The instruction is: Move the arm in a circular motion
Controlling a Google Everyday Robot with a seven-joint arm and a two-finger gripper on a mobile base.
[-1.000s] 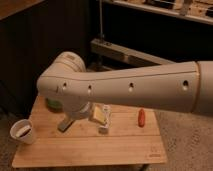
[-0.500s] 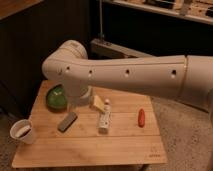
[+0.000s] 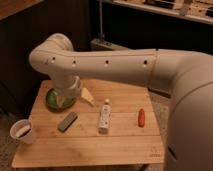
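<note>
Camera view: the arm (image 3: 110,67) fills the upper half, running from the bulky body at right to a rounded elbow at upper left, then dropping toward the desk (image 3: 125,145)
Tool: the tool (image 3: 84,94) hangs high over the back-left of the desk, overlapping the green bowl (image 3: 54,101) in view; open or closed, cannot tell
Change: versus a second ago the elbow sits higher and further left; the tool leaves the spot over the grey block (image 3: 67,121), and now overlaps the bowl in view
Meaning: that path reads as a curve, so I judge the circular sweep is under way, not complete; nothing on the desk shifts between pictures
Arm surface: smooth off-white shell, thick tubular links, rounded joints, a row of small dark screw holes along the long link
Desk: pale wood planks with visible grain, flat rectangular top
Bowl: green, round, shallow; no contents visible
Block: dark grey, flat oblong, matte, lying at a slant
Bottle: white, slim, lying along the desk near its middle
Red item: the red item (image 3: 141,117) is small and elongated, well apart from the tool; identity unclear
Cup: the cup (image 3: 23,132) is white, round and upright at the front-left corner
Watch: tool runs high, but bowl and bottle are the likely clips if the loop dips
</note>
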